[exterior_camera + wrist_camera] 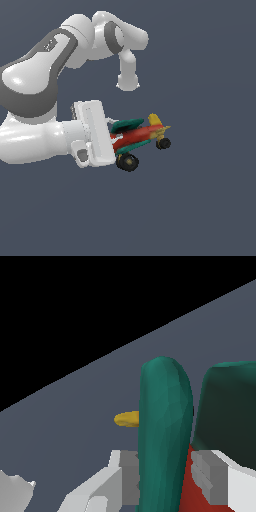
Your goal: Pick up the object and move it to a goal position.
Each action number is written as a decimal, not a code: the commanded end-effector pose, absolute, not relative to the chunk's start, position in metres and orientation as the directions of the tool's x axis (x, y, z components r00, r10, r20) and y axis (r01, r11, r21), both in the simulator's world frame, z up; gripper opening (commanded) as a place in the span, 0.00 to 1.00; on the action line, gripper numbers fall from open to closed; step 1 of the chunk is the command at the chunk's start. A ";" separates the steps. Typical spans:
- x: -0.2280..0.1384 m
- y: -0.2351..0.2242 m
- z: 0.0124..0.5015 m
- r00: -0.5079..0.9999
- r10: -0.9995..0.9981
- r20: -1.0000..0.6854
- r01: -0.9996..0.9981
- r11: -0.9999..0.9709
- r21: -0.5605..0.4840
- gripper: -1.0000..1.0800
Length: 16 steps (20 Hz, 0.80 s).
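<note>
The object is a small toy biplane with teal-green wings, a red body, a yellow tail and black wheels. It hangs in mid-air, held sideways off the end of my gripper, which is shut on one of its wings. In the wrist view the teal wings stand right in front of the camera, one of them sits between my two grey fingers with the red body beside it, and a yellow part shows beyond the wing. One fingertip shows in front of the plane in the exterior view.
The white arm fills the exterior view's left side, with its links folded above the hand. Behind everything is a plain dark blue-grey ground. No other object shows.
</note>
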State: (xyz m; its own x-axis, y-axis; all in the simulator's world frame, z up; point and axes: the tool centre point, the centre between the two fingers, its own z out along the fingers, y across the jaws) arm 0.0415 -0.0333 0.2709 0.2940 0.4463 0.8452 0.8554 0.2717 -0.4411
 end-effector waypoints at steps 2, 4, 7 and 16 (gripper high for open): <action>0.041 -0.041 0.289 0.175 0.421 0.890 0.886 0.326 -0.328 0.00; 0.040 -0.045 0.296 0.115 0.406 0.907 0.896 0.353 -0.271 0.00; 0.038 -0.050 0.306 0.038 0.384 0.923 0.902 0.384 -0.197 0.00; 0.034 -0.061 0.322 -0.099 0.339 0.936 0.898 0.436 -0.063 0.00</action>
State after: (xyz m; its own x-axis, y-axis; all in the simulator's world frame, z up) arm 0.0345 -0.0602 0.3172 -0.0770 0.3459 0.9351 0.8991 0.4295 -0.0848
